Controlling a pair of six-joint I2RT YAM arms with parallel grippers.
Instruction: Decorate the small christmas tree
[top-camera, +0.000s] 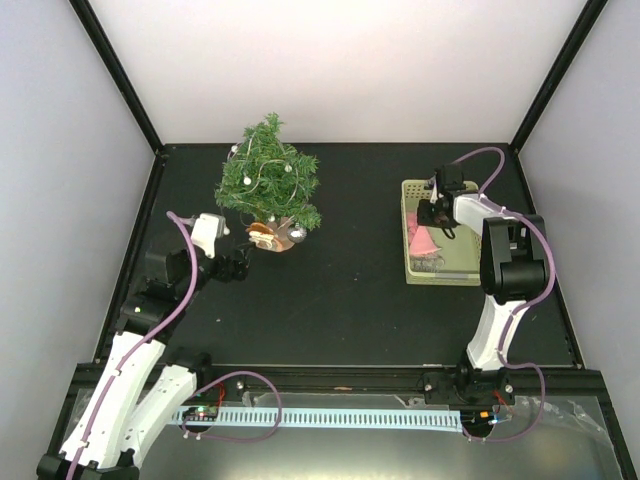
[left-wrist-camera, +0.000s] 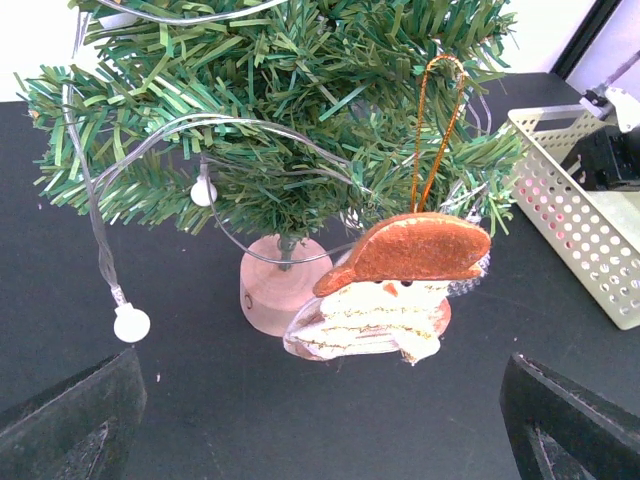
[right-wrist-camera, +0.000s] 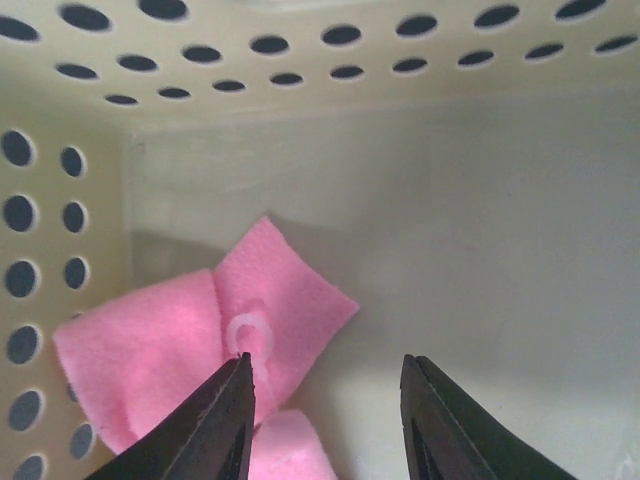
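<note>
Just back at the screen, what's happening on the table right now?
The right gripper is down inside the pale green basket, jaws apart over a pink felt piece, not visibly gripping it. The left gripper, open, hovers near the small christmas tree, facing a bearded Santa ornament with an orange hat, looped onto a low branch.

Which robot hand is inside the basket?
The right gripper: its jaws are down in the green basket, over a pink felt piece. The left gripper is outside it, by the tree.
</note>
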